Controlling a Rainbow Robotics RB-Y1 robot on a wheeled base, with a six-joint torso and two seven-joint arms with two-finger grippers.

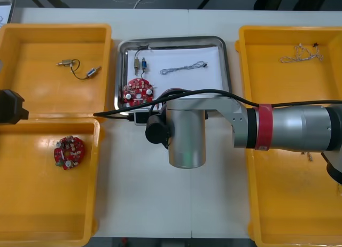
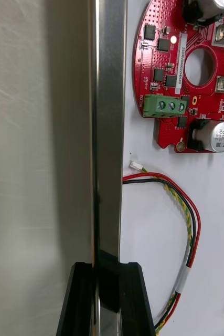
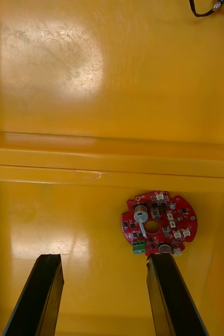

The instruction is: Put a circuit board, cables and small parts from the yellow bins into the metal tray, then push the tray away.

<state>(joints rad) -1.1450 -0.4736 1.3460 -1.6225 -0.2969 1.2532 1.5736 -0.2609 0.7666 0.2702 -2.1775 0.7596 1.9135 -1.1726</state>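
**Front view**
- right arm: comes in from the table's right edge and ends over the near rim of the metal tray [image 1: 176, 40]
- tray spot: middle of the table up towards the far edge, between the yellow bins, white inside
- tray board: red circuit board [image 1: 138, 91] sits in the tray's near-left corner
- other tray stuff: small metal part [image 1: 142, 63] near the far-left corner, pale twisted cable [image 1: 184, 68] towards the far-right corner
- left far bin [image 1: 32, 44]: a couple of small parts on a black cable [image 1: 77, 69], roughly mid-floor
- left near bin [image 1: 32, 204]: spare board [image 1: 68, 152] towards its far edge
- right far bin [image 1: 267, 81]: tangle of thin cables [image 1: 301, 55] towards its far side
- left arm [image 1: 10, 105]: parked at the table's left edge, over the seam between the two left bins

**Right wrist view**
- right gripper [image 2: 107, 294]: pinched onto the tray's rim, one black finger on each side of the metal wall, nothing else in it
- inside the tray: the board just past the rim, and a red and yellow cable [image 2: 188, 220] looped on the white floor between the board and the fingers

**Left wrist view**
- left gripper [image 3: 104, 299]: fingers wide apart, holding nothing, hanging over the near bin
- spare board: flat on the bin floor, just off the tip of one finger [image 3: 172, 294], not touching
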